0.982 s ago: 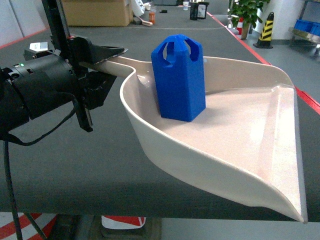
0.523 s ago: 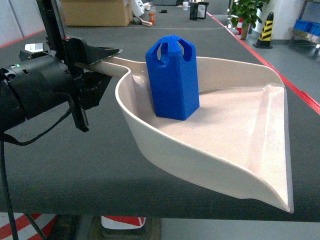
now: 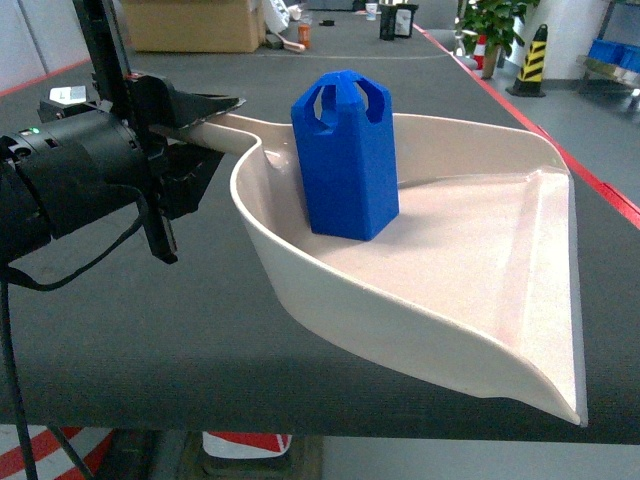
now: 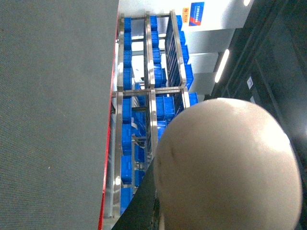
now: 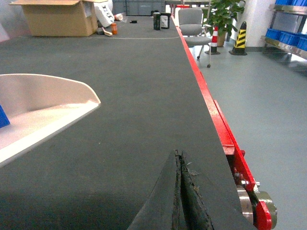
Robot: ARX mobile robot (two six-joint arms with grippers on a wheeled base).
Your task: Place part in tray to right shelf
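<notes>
The blue part (image 3: 345,155) stands upright in the back of the beige tray (image 3: 480,250), which is held just above the dark table. My left gripper (image 3: 205,125) is shut on the tray's handle (image 3: 235,127) at the left. In the left wrist view the tray's rounded underside (image 4: 225,163) fills the lower right, beside one black finger (image 4: 139,211). My right gripper (image 5: 180,160) is out of the head view; it hovers shut and empty over the table, right of the tray's wall (image 5: 48,91). The right shelf (image 4: 153,96), a steel rack of blue crates, stands beyond the table's red edge.
The table's red edge (image 5: 216,115) runs along the right side, with grey floor beyond. A cardboard box (image 3: 190,25), bottles, an office chair (image 5: 192,24), a plant and a striped bollard (image 3: 530,60) stand far back. Blue crates (image 3: 612,52) show at the far right.
The tray with the blue part shifted slightly left along with my left gripper, then held still over the last half second.
</notes>
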